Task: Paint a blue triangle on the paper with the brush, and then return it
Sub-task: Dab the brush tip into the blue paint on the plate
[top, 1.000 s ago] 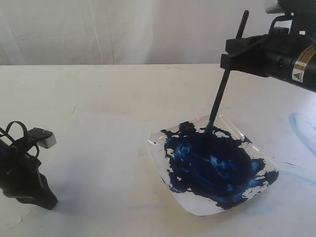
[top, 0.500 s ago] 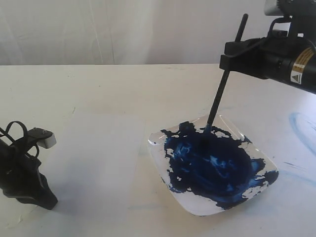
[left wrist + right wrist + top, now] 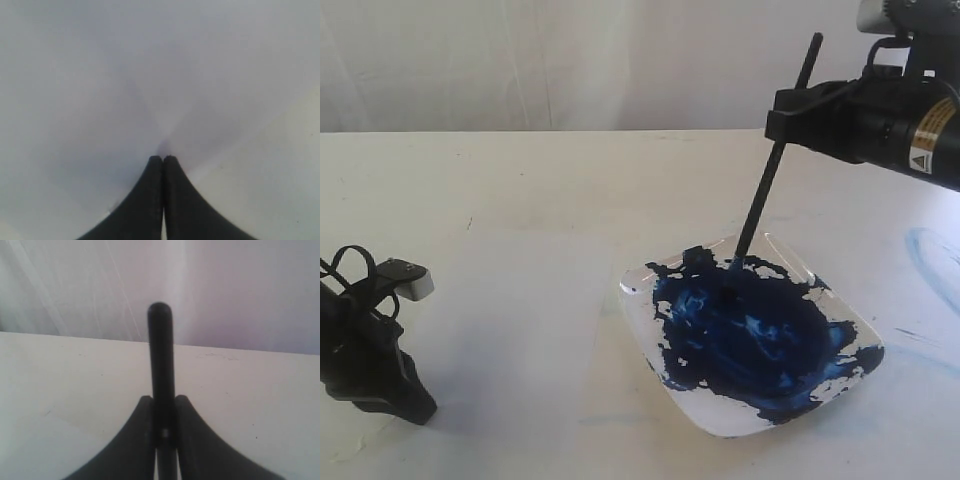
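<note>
Right gripper tight on the brush — left gripper together; arm label unreadable

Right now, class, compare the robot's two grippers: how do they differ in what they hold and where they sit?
The left gripper is shut on nothing; the right gripper is shut on the brush. The left gripper sits low near the table; the right gripper hangs high over the plate of blue paint. Both are black, jaws closed.

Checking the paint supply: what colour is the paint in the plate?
The paint is dark blue with paler streaks; exterior view shows it best.
</note>
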{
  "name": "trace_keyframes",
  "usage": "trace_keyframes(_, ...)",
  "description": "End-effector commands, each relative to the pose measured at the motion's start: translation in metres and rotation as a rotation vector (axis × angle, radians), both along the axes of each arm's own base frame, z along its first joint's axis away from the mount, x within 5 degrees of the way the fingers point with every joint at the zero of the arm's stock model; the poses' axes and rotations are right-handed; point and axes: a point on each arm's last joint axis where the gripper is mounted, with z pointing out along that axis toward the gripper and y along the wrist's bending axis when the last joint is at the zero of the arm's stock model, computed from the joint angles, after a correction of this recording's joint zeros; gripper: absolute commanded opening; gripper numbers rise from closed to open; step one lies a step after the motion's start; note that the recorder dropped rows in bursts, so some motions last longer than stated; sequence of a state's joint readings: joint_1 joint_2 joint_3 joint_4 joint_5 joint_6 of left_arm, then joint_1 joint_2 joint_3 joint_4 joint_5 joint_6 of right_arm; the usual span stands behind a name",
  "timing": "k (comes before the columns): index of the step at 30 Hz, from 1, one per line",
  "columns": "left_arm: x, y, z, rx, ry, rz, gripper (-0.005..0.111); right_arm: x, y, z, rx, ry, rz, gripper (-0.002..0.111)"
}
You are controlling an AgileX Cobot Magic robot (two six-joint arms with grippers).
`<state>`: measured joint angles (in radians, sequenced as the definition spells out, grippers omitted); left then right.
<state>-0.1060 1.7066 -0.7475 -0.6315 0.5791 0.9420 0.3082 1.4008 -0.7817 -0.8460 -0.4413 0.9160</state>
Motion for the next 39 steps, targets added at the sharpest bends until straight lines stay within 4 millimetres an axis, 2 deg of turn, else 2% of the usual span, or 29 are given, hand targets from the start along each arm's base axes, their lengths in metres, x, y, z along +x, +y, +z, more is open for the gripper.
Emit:
trace_keyframes(1,-0.003,0.001,0.000,-0.009,0.019,-0.001,0.000,-0.006,0.003,0.011,0.057,-0.051,0.052,0.000)
trace_keyframes(6,-0.003,0.001,0.000,-0.009,0.019,-0.001,0.000,-0.005,0.001,0.009,0.064,-0.007,0.013,0.000)
trace_keyframes(12,-0.003,0.001,0.000,-0.009,0.019,-0.001,0.000,-0.001,-0.010,-0.005,0.017,0.123,-0.124,0.000)
trace_keyframes(20,-0.003,0.001,0.000,-0.009,0.019,-0.001,0.000,0.005,-0.008,-0.016,0.000,0.159,-0.127,0.000)
trace_keyframes(23,-0.003,0.001,0.000,-0.009,0.019,-0.001,0.000,0.006,-0.007,-0.009,0.015,0.133,-0.118,0.000)
trace_keyframes(31,-0.003,0.001,0.000,-0.009,0.019,-0.001,0.000,-0.004,-0.006,0.032,0.072,-0.021,-0.068,0.000)
trace_keyframes(35,-0.003,0.001,0.000,-0.009,0.019,-0.001,0.000,-0.005,-0.006,0.034,0.015,-0.059,-0.053,0.000)
trace_keyframes(39,-0.003,0.001,0.000,-0.009,0.019,-0.001,0.000,-0.010,-0.006,0.041,0.035,-0.091,-0.033,0.000)
